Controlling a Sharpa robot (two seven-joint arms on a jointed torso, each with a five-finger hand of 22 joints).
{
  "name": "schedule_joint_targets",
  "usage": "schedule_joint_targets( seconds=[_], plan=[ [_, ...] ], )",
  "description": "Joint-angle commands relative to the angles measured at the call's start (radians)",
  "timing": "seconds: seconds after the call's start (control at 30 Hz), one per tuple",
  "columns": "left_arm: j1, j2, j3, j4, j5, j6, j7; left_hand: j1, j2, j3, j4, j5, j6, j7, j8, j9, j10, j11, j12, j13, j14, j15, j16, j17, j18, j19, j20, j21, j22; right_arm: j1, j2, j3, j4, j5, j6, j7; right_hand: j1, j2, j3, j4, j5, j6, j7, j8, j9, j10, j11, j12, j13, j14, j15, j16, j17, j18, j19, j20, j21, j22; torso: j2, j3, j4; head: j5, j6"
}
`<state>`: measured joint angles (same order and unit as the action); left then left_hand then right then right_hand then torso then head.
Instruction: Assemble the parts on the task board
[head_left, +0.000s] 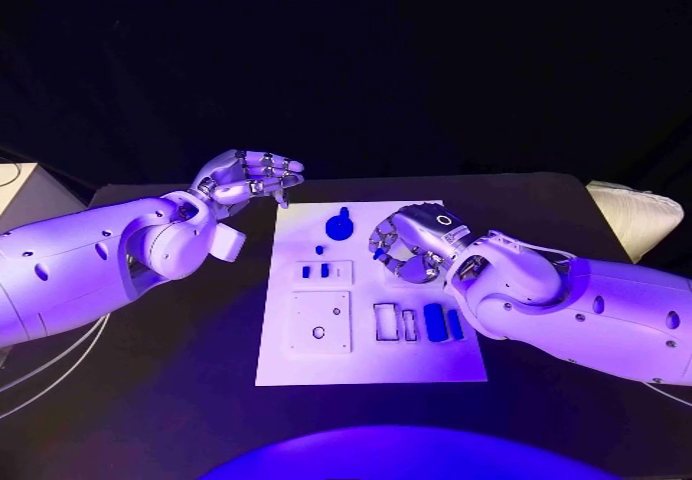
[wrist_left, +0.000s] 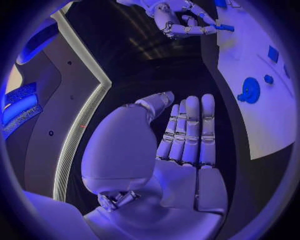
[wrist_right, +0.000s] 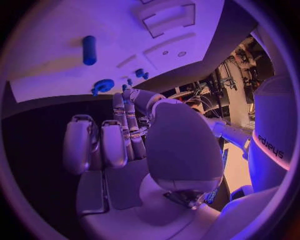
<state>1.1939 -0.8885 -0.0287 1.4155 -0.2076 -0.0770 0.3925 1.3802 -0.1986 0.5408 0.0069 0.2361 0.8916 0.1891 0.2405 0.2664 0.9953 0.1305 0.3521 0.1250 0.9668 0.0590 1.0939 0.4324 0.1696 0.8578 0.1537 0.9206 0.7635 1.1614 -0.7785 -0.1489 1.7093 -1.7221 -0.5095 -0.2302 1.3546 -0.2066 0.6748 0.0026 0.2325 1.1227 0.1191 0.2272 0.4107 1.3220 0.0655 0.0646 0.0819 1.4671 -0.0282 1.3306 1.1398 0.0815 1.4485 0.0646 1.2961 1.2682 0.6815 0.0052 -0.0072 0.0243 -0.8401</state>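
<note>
The white task board (head_left: 289, 365) lies in the middle of the table. On it are a round blue part (head_left: 340, 225), a small blue peg (head_left: 319, 249), two small blue pieces (head_left: 315, 271) in a recess, and two blue bars (head_left: 443, 322) near its right edge. My right hand (head_left: 414, 245) hovers over the board's far right part, fingers curled, pinching a small blue part (wrist_left: 226, 27) at its fingertips. My left hand (head_left: 253, 176) hangs above the table beyond the board's far left corner. Its palm (wrist_left: 187, 165) is bare and its fingers (wrist_left: 190, 130) lie side by side.
A square white plate (head_left: 319, 322) with small holes sits on the board's near left. Empty rectangular slots (head_left: 387, 322) lie beside the blue bars. A pale object (head_left: 635, 215) stands at the table's far right edge. Cables (head_left: 51, 375) run along the left.
</note>
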Motion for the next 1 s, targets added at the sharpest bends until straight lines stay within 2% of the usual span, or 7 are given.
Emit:
schedule_joint_targets(
  seconds=[0.03,0.23,0.43,0.57,0.7,1.0],
  plan=[
    [0.001,0.004,0.001,0.006,0.01,0.002,0.015,0.005,0.004,-0.005,-0.001,0.003,-0.004,0.005,0.006,-0.001,-0.008,0.002,-0.005,-0.001,0.002,0.001,-0.005,-0.001,0.014,0.005,0.001,-0.006,-0.001,-0.019,0.023,-0.004,-0.001,-0.016,-0.01,0.03,0.0,0.012,0.006,-0.001,0.006,0.005,-0.002,0.002,0.002,0.027,-0.021,0.002,0.001,0.03,-0.007,0.003,-0.005,-0.013,0.004,0.001,0.002,0.0,0.0,-0.0017,0.0021,0.023,-0.007],
    [0.001,0.008,0.001,0.008,0.012,0.003,0.012,0.005,0.005,-0.005,-0.001,0.003,-0.005,0.005,0.006,-0.001,-0.01,0.002,-0.005,-0.001,0.002,0.001,-0.006,-0.002,0.014,0.005,0.001,-0.006,-0.001,-0.052,0.072,-0.011,-0.02,-0.024,-0.005,0.036,-0.001,0.012,0.008,-0.002,0.007,0.004,-0.002,0.002,0.003,0.027,-0.021,0.001,0.0,0.03,-0.007,0.003,-0.005,-0.013,0.003,0.001,0.001,-0.001,0.001,-0.0021,0.0019,0.04,-0.013],
    [0.001,0.011,0.001,0.009,0.012,0.004,0.01,0.005,0.005,-0.006,-0.001,0.003,-0.005,0.005,0.006,-0.001,-0.011,0.002,-0.005,-0.002,0.002,0.001,-0.006,-0.002,0.014,0.005,0.001,-0.006,-0.002,-0.075,0.103,-0.018,-0.041,-0.031,0.011,0.034,-0.002,0.013,0.009,-0.002,0.008,0.003,-0.001,0.002,0.004,0.027,-0.02,0.001,0.0,0.029,-0.007,0.001,-0.009,-0.012,0.002,0.001,0.0,-0.001,0.002,-0.002,0.0016,0.046,-0.02],
    [0.001,0.013,0.001,0.009,0.013,0.005,0.009,0.005,0.005,-0.006,-0.001,0.003,-0.005,0.005,0.006,-0.001,-0.011,0.003,-0.005,-0.002,0.002,0.002,-0.006,-0.002,0.014,0.006,0.002,-0.007,-0.002,-0.083,0.112,-0.02,-0.05,-0.037,0.018,0.031,-0.002,0.013,0.009,-0.002,0.008,0.003,-0.001,0.002,0.004,0.027,-0.02,0.001,0.0,0.029,-0.007,0.001,-0.009,-0.012,0.002,0.001,0.0,-0.001,0.001,-0.0016,0.0002,0.052,-0.025],
    [0.001,0.014,0.001,0.009,0.013,0.006,0.007,0.005,0.005,-0.006,-0.001,0.003,-0.005,0.005,0.006,-0.001,-0.011,0.003,-0.005,-0.002,0.002,0.002,-0.006,-0.002,0.014,0.006,0.002,-0.007,-0.002,-0.09,0.121,-0.022,-0.054,-0.043,0.022,0.028,-0.002,0.013,0.009,-0.002,0.008,0.003,-0.001,0.002,0.004,0.027,-0.02,0.001,0.0,0.029,-0.007,0.001,-0.009,-0.012,0.002,0.001,0.0,-0.001,0.001,0.0002,-0.0001,0.062,-0.033],
    [0.001,0.016,0.001,0.009,0.013,0.009,0.003,0.003,0.004,-0.008,0.0,0.003,-0.005,0.006,0.007,-0.002,-0.015,0.003,-0.005,-0.002,0.002,0.002,-0.007,-0.002,0.014,0.006,0.002,-0.008,-0.003,-0.1,0.133,-0.026,-0.057,-0.049,0.037,0.033,-0.003,0.013,0.01,-0.003,0.008,0.002,-0.001,0.002,0.005,0.027,-0.02,0.001,0.0,0.029,-0.007,0.0,-0.011,-0.013,0.003,0.001,0.002,0.001,0.002,0.0006,0.0002,0.076,-0.033]
  ],
)
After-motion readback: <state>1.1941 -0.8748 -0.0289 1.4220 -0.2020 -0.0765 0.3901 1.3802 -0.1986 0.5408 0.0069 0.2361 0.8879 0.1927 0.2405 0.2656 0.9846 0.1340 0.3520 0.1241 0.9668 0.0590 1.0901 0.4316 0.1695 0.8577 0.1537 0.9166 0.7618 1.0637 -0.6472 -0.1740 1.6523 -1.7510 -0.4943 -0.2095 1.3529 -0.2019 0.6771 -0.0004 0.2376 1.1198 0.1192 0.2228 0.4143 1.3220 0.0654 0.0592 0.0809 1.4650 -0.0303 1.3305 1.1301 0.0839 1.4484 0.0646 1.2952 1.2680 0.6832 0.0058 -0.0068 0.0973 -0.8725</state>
